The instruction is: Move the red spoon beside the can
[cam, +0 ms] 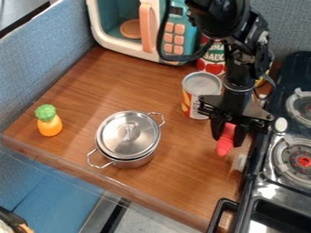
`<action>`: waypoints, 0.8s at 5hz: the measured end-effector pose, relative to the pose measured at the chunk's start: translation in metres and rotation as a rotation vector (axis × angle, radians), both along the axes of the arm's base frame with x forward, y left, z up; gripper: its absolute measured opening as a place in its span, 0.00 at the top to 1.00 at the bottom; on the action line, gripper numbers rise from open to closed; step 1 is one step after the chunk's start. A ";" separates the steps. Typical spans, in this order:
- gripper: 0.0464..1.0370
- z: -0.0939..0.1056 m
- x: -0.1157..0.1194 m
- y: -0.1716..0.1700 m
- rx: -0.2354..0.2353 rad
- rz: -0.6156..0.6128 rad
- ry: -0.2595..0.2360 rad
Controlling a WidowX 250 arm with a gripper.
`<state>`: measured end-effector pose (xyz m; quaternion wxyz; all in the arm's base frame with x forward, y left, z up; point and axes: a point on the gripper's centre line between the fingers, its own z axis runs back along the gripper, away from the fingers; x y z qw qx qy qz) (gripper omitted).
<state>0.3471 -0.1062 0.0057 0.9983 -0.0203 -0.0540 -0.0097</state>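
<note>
Bright red spoon [225,142], slim, slightly tilted.

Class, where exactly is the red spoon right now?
In the camera view, the red spoon is right of centre, held in the gripper, between the can and the stove.

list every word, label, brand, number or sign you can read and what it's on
"SAUC", on the red can behind the metal-topped can; the line above it is partly hidden.
Too small to read: the display on the toy microwave, and the print on the metal-topped can.
</note>
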 end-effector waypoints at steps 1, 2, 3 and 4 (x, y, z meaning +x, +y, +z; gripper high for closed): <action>0.63 -0.004 0.013 0.026 0.019 0.033 0.008; 0.63 -0.001 0.021 0.058 0.026 0.083 0.010; 0.63 0.001 0.022 0.075 0.023 0.081 0.023; 0.63 0.001 0.020 0.095 0.013 0.083 0.045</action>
